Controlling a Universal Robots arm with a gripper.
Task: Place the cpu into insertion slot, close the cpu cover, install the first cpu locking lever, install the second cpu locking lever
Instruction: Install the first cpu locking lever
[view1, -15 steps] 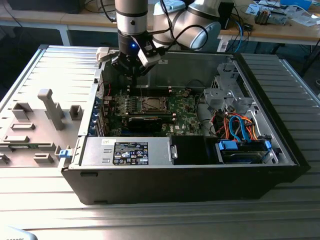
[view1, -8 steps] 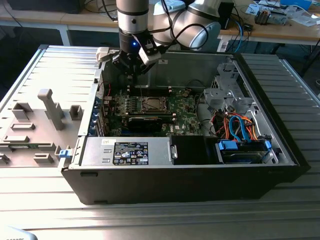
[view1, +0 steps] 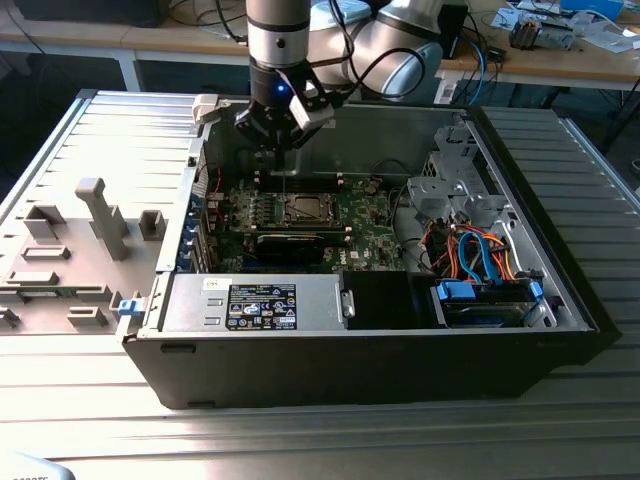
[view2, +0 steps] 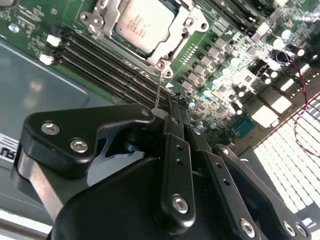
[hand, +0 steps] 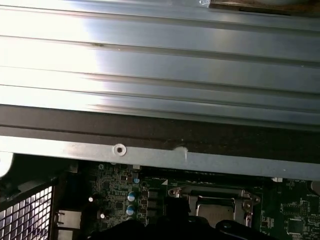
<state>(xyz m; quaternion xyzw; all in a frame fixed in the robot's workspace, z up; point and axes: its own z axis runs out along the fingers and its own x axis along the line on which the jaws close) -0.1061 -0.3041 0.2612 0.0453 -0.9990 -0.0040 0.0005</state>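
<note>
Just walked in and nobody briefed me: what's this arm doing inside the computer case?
The arm's end effector hangs over the green motherboard in the open computer case. In the second wrist view the cpu already sits in the insertion slot, with the cpu cover framing it. A thin lever wire rises from the socket's corner to the end effector's tips, which appear shut on it.
</note>
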